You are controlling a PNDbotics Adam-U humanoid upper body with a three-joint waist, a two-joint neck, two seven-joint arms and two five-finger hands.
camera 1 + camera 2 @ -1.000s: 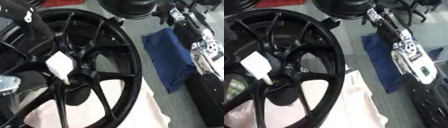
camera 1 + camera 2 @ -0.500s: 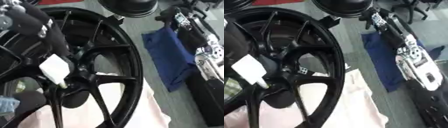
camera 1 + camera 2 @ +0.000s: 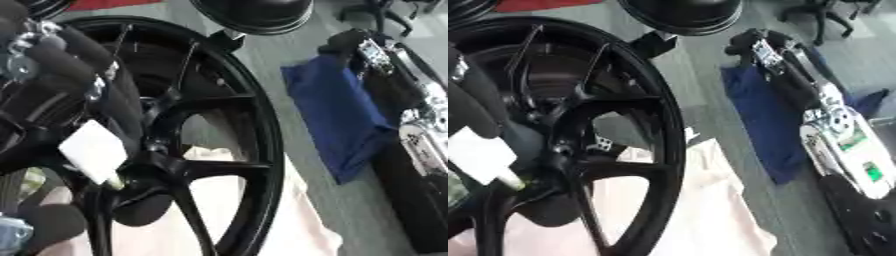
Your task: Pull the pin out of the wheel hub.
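Even, dim indoor light; everything is motion-blurred (the left hand point(image 3: 61, 85) most), with faint glare on the wheel point(image 3: 262, 150) rim.

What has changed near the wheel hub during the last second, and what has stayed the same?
The left hand has come in from the upper left, down over the wheel to the white tag at the hub; whether it grips is unclear. The blue cloth and pale sheet stayed put.

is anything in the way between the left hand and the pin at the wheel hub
Nothing visible is. The left hand is already at the hub of the black wheel, by the white tag. I can't tell whether its fingers hold the pin.
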